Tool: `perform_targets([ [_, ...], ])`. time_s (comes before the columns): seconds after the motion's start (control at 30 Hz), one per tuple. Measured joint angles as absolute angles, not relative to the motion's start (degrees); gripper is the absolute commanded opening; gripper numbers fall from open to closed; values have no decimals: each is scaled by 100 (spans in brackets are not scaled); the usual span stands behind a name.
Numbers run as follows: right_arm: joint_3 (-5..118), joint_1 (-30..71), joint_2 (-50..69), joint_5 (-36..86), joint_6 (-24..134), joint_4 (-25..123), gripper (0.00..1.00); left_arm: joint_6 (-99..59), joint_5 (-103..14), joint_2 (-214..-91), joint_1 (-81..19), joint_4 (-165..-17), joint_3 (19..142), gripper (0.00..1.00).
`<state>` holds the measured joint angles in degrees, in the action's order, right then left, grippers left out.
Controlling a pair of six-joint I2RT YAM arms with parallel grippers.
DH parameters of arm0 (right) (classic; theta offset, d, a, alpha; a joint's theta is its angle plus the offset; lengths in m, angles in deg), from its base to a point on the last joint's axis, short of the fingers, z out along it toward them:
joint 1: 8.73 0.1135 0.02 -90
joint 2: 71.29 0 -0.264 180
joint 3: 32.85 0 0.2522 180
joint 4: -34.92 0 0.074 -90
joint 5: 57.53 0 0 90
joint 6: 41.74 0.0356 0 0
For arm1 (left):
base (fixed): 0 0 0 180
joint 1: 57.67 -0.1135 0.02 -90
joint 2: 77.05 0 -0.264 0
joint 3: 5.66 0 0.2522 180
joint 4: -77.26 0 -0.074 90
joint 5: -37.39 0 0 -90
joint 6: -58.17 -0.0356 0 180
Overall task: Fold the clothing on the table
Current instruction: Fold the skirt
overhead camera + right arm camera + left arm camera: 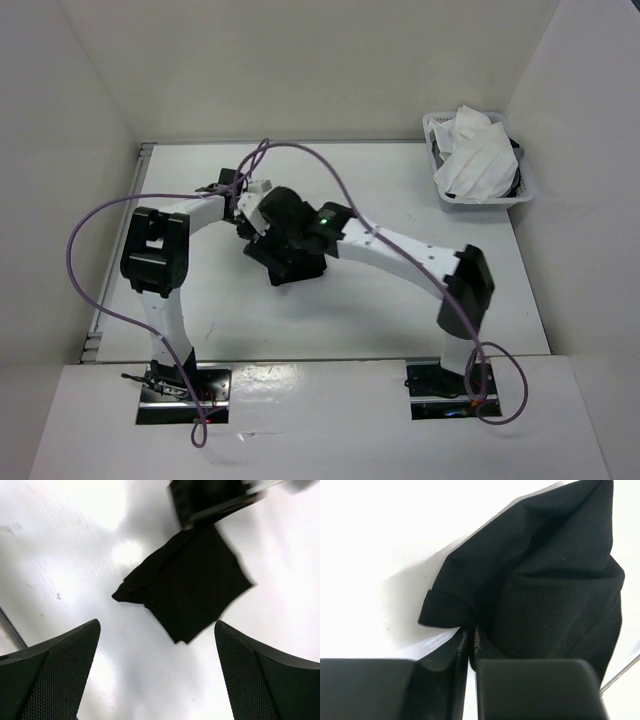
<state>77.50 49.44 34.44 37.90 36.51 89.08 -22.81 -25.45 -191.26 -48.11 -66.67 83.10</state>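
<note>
Jaws on the right gripper (157, 625) stand spread wide with nothing between them. This gripper hangs above the worktop (400, 310) and looks down on the clothing (190, 585). Jaws on the left gripper (471, 645) are pressed almost together, leaving only a thin slit. A bunched edge of the black fabric is pinched in that slit.

The worktop is a broad white surface boxed in by white walls, with a metal rail (96, 325) along its left edge in the overhead view. Both arms reach out from their bases at the near edge and meet around the middle. The left arm (160, 250) bends up and to the right. The right arm (420, 255) stretches up and to the left, with a green light showing near its wrist. A purple cable (305, 148) loops across above them.

A white basket (528, 185) sits in the far right corner, well apart from the arms. A white cloth (475, 150) is heaped in it and rises above the rim.

The clothing lies near the centre of the worktop, below where the two wrists meet. From the right wrist it shows as a compact, roughly four-sided dark bundle on the white surface, one corner running up to the left gripper at the top of that view. From the left wrist the fabric fans out from the pinch in soft folds, and a small rolled hem sticks out on its left side.
</note>
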Motion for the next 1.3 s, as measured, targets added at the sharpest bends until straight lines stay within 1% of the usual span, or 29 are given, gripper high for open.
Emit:
perform_targets([
  [0.03,7733,4920,3144,3755,3629,8847,99,-2299,-2541,-19104,-4835,-6658,8310,25],
  [0.1,7593,4778,2443,3670,3537,8670,99,-2319,-2525,-18991,-4964,-6573,8304,37],
  [0.13,7475,4634,2071,3650,3498,8563,99,-2371,-2517,-18888,-5082,-6518,8300,47],
  [0.2,7051,4225,1350,3619,3413,8277,99,-2441,-2486,-18602,-5438,-6379,8293,59],
  [0.23,6780,3952,998,3613,3371,8183,99,-2502,-2479,-18427,-5655,-6317,8284,67],
  [0.33,5930,3165,157,3635,3297,7988,99,-2670,-2462,-17848,-6308,-6097,8280,75],
  [0.43,5165,2752,-412,3654,3260,7927,99,-2869,-2440,-17227,-6846,-5867,8278,75],
  [0.5,4769,2616,-685,3663,3273,7899,99,-3025,-2361,-16788,-6905,-5743,8278,75],
  [0.6,4338,2400,-1019,3630,3336,7881,99,-3237,-1885,-16335,-6435,-5548,8332,75],
  [0.67,4153,2247,-1190,3613,3387,7861,99,-3420,-1352,-16324,-5987,-5417,8474,75],
  [0.8,3829,1985,-1505,3447,3459,7829,99,-3962,-423,-16796,-5207,-5019,8811,74],
  [0.97,3602,1502,-1782,3130,3516,7811,99,-4402,135,-17885,-4874,-4650,9056,73],
  [1.17,3464,1263,-1898,2854,3540,7800,99,-4522,191,-19286,-4857,-4521,9362,70],
  [1.3,3423,1237,-1900,2767,3540,7785,99,-4332,-324,-19716,-4857,-4650,9270,68],
])
